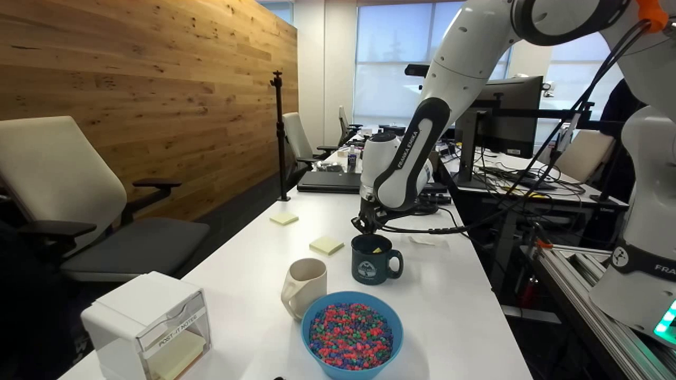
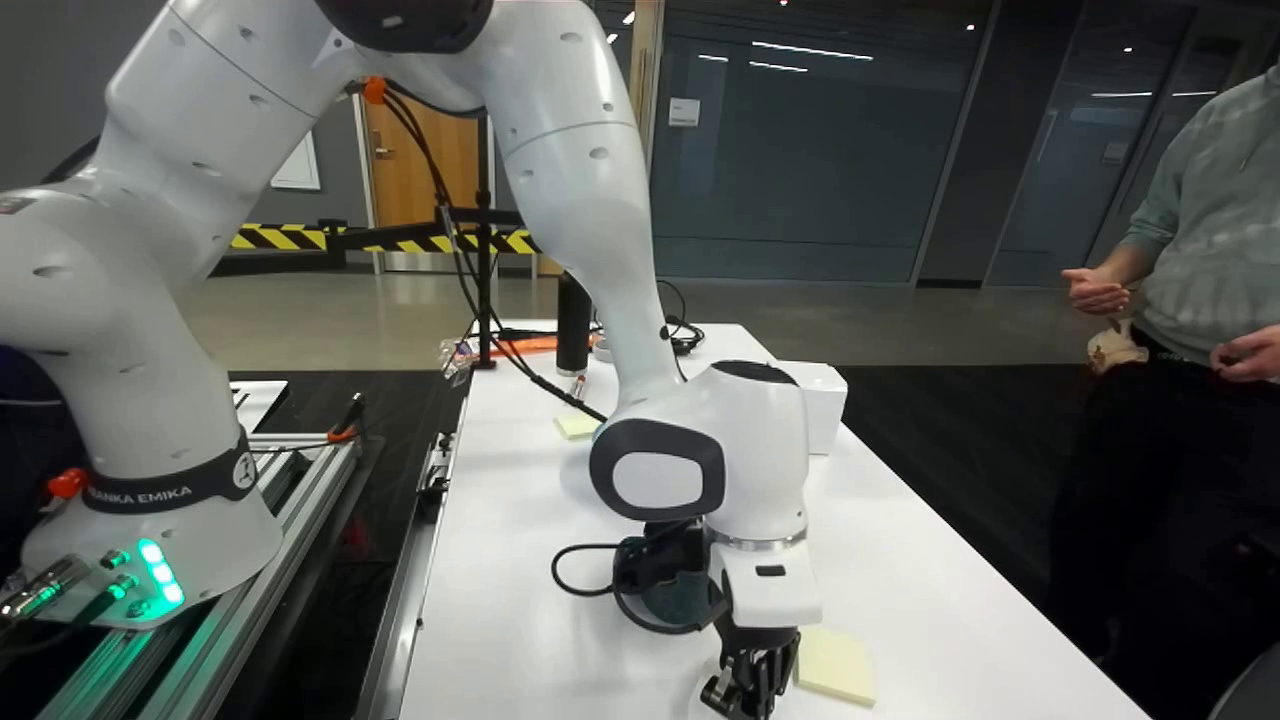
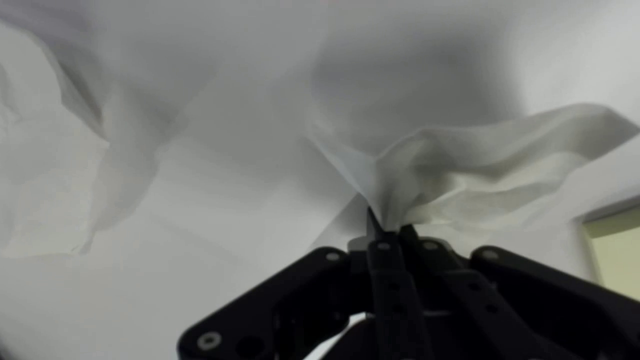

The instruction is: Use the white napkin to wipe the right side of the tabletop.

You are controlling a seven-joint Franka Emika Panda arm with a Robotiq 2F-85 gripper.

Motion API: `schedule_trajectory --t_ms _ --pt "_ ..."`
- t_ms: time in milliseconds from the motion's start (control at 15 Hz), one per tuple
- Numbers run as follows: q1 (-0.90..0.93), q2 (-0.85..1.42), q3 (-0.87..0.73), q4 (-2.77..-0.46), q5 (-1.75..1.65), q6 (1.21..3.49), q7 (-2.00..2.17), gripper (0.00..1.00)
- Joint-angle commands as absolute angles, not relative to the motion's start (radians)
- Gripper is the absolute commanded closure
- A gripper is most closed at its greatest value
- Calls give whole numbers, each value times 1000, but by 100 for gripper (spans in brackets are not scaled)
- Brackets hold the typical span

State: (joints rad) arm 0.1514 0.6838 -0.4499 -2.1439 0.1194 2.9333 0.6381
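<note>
Wrist view, left to right: crumpled white paper (image 3: 45, 165) lay on the tabletop (image 3: 125, 300); next, the end effector (image 3: 391, 230) was clenched on the white napkin (image 3: 480, 175), whose loose folds spread rightward toward a pale yellow sticky-note pad (image 3: 617, 250). In an exterior view, a clear-fronted dispenser (image 1: 148, 316) was labelled "POST-IT NOTES"; the end effector pointed down behind a dark teal mug (image 1: 377, 258) bearing a pale emblem (image 1: 367, 270) too small to make out; the arm (image 1: 465, 58) arched above the tabletop, its lower link (image 1: 406, 158) slanting down leftward and marked "FRANKA EMIKA"; at far right, its base (image 1: 628, 293) showed a cut-off "FRA".
</note>
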Motion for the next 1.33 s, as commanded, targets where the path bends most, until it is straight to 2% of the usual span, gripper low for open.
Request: schedule_trajectory --t_ms 0,600,1267 --pt "127 690 -451 -2154 135 2933 638 99" --pt "32 702 -495 -2176 144 2936 638 99" --pt "73 701 -475 -2165 134 2941 643 99"
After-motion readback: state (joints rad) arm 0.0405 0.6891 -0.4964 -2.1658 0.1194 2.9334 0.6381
